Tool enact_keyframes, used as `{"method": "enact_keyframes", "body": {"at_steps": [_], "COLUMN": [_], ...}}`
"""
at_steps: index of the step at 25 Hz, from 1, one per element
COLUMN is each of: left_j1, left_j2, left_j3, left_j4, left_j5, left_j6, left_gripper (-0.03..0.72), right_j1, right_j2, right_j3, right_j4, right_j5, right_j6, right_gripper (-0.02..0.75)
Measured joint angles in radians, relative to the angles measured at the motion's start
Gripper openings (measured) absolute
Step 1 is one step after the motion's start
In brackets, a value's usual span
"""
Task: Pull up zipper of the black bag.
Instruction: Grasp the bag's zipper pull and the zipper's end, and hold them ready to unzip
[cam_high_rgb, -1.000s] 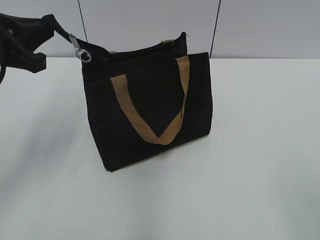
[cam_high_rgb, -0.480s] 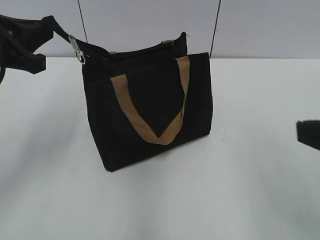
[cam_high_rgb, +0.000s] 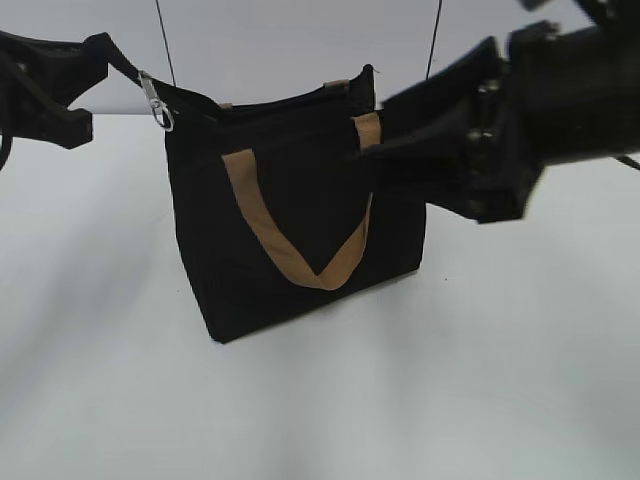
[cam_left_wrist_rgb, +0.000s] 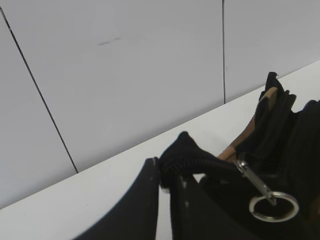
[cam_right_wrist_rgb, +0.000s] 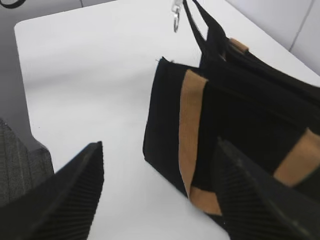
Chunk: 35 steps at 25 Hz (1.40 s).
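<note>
The black bag (cam_high_rgb: 300, 200) stands upright on the white table, its tan handle (cam_high_rgb: 255, 215) hanging down the front. My left gripper (cam_high_rgb: 95, 55) is shut on the end of the black zipper strip (cam_left_wrist_rgb: 182, 152), which stretches out from the bag's top left corner. The silvery pull (cam_high_rgb: 155, 100) with a ring (cam_left_wrist_rgb: 272, 205) hangs from that strip near the gripper. The zipper line (cam_high_rgb: 280, 105) runs along the top edge. My right gripper (cam_high_rgb: 375, 135) is open and empty, at the bag's upper right corner. In the right wrist view its jaws (cam_right_wrist_rgb: 160, 200) frame the bag's end (cam_right_wrist_rgb: 165, 115).
The white table (cam_high_rgb: 500, 350) spreads around the bag on all sides. A pale panelled wall (cam_high_rgb: 290, 40) with dark seams stands right behind the bag. A grey patterned surface (cam_right_wrist_rgb: 20, 155) shows beyond the table's edge in the right wrist view.
My right arm has come in from the right edge and now hovers at the bag's upper right corner. The left gripper keeps its hold; the pull has swung slightly.
</note>
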Motion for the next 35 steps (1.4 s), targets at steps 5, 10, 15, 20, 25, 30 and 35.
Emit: {"method": "enact_keyframes", "body": {"at_steps": [5,10,15,20,25,30,35], "left_j1": [-0.001,-0.001,-0.001,-0.001,-0.001,-0.001,-0.001], "left_j2": [0.0,0.0,0.0,0.0,0.0,0.0,0.0], "left_j3": [0.0,0.0,0.0,0.0,0.0,0.0,0.0], "left_j4": [0.0,0.0,0.0,0.0,-0.001,-0.001,-0.001], "left_j5": [0.0,0.0,0.0,0.0,0.0,0.0,-0.001], "left_j6": [0.0,0.0,0.0,0.0,0.0,0.0,0.0], "left_gripper": [0.022,0.022,0.022,0.022,0.022,0.022,0.022], "right_j1": [0.1,0.165,0.199,0.201,0.201,0.201,0.201], "right_j2": [0.231,0.392,0.495,0.554,0.608,0.65,0.678], "right_j3": [-0.192,-0.329,-0.409,-0.457,-0.502,-0.534,-0.557], "right_j4": [0.005,0.04,0.084,0.109,0.159,0.179,0.228], "right_j5": [-0.019,-0.017,-0.017,-0.016,-0.017,-0.039,-0.049], "right_j6": [-0.013,-0.014,-0.015,-0.015,-0.015,-0.015,-0.015], "right_gripper": [0.516,0.506,0.431,0.383,0.364,0.364,0.359]}}
